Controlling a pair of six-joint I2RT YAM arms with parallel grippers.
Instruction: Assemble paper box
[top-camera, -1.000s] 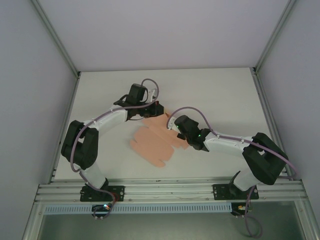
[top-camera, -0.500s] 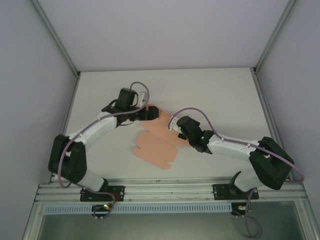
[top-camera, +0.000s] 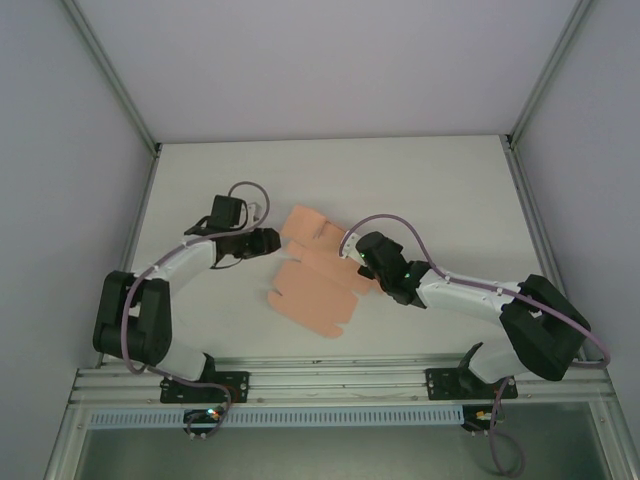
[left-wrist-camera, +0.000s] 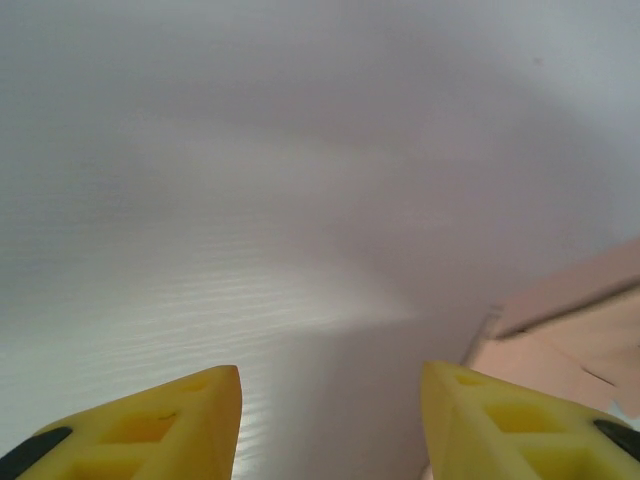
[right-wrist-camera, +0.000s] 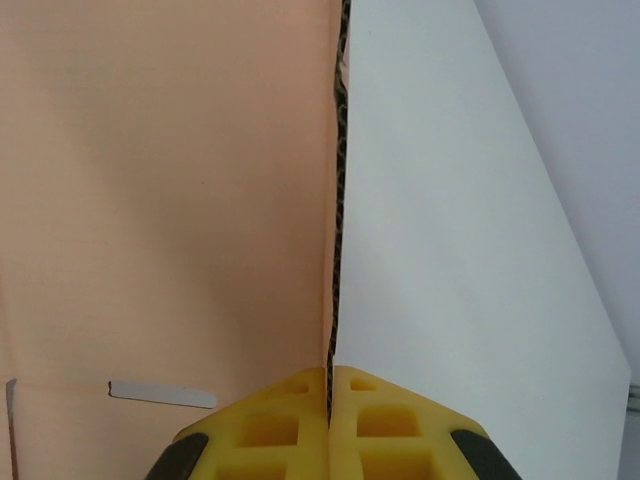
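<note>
Table (top-camera: 450, 190): left arm (top-camera: 190, 262) quit paper box (top-camera: 312, 295) (jaws apart).

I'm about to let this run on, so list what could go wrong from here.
1. The right gripper alone pinches the box, and only by a thin edge, so a pull could make the card slip out or tear.
2. The left gripper stands open over bare table beside the sheet and holds nothing. If the card is lifted, it may sag or swing unsupported.
</note>
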